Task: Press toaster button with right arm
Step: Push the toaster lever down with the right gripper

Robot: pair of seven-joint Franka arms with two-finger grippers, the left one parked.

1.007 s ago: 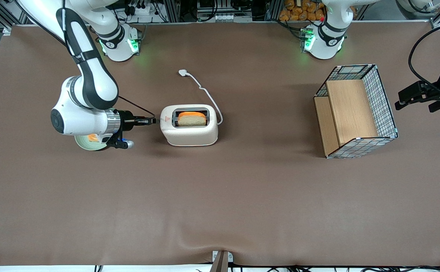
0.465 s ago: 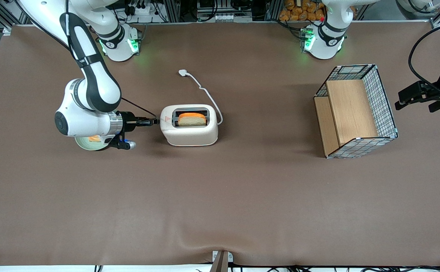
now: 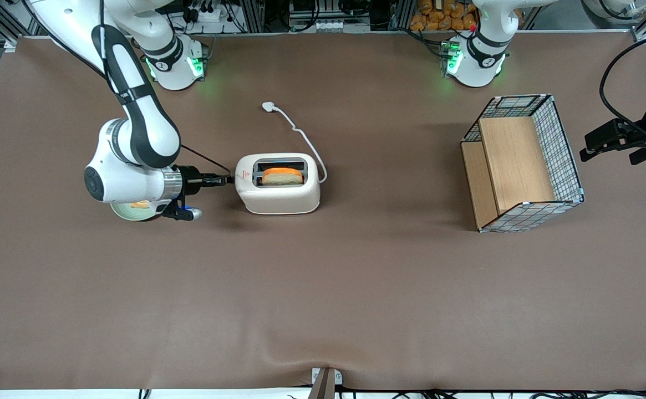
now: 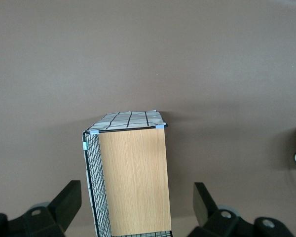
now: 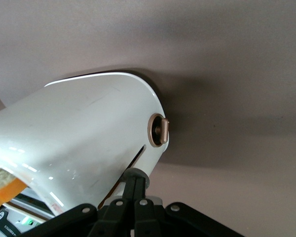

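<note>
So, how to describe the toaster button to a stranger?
Find the cream-white toaster on the brown table. On its short end facing the working arm, the toaster button is the small grey knob at the hand's tip, not the brownish dial.

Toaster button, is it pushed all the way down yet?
Not quite, it seems. Done: the pincer is at the toaster's short end, fingers shut. In hand: it rests on the toaster button. Left: the bread pokes out of the slot, so more pushing looks needed.
</note>
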